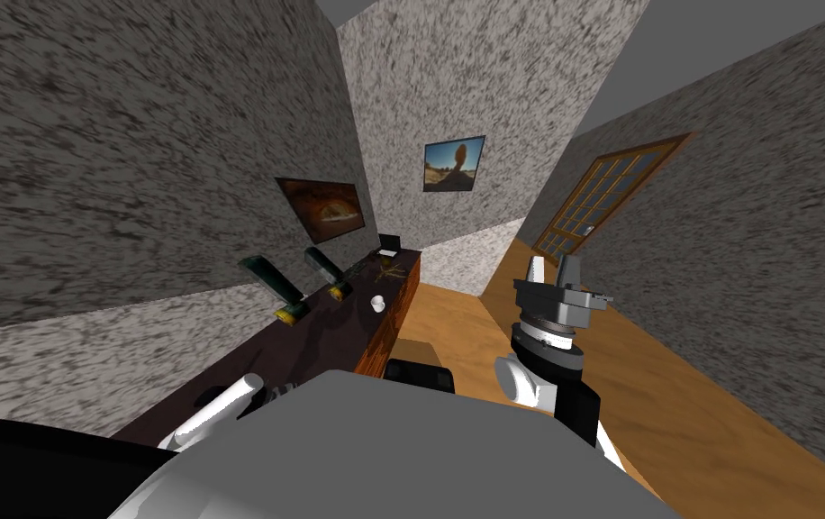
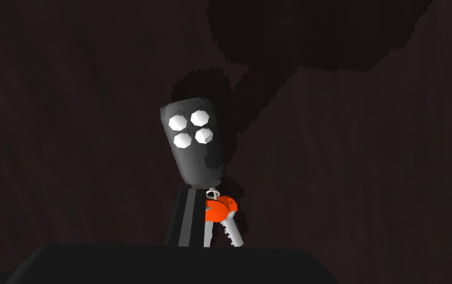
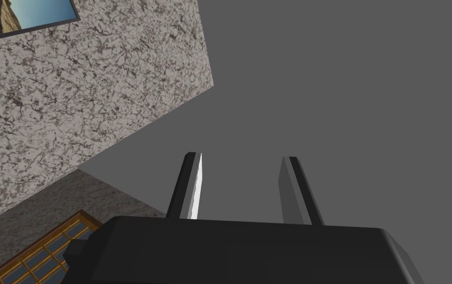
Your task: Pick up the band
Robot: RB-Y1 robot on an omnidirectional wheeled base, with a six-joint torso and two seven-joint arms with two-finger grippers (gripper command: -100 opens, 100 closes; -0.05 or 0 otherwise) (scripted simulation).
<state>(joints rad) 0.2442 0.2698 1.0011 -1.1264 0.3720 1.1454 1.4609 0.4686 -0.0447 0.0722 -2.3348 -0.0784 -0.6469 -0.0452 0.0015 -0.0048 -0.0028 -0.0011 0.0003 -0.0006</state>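
Fingers on my left gripper are pressed close together over the dark brown surface. Right at their tips sits the small white ring band. It joins a dark grey key fob with four white buttons and an orange-headed key. I cannot tell if I pinch it. My right gripper has its fingers spread wide.

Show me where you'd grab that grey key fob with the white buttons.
Probably take the key fob across its long sides, between the buttons and the keys, coming straight down: it lies flat on the dark surface, sides exposed.
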